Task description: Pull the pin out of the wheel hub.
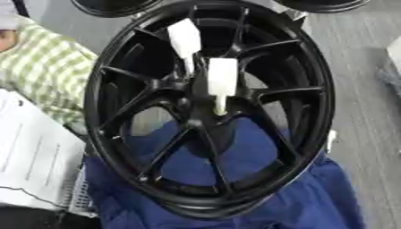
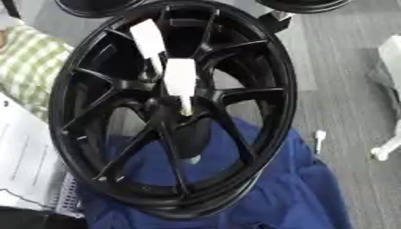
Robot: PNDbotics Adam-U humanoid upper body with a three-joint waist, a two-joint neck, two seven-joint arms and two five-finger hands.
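Of the fingers only a tip of the right hand's shows, so we cannot tell their state; two white tapered plastic pins (image 1: 222,80) stand up from the black spoked alloy wheel hub (image 1: 205,109), long axes toward us.

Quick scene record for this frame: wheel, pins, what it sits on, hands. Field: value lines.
wheel: black spoked wheel hub, facing the camera
pins: two white pins at its centre, upper pin, lower pin
support: blue cloth under the wheel
loose item: small white piece on the grey floor, right of the wheel
robot hands: right one partly in view at the right edge
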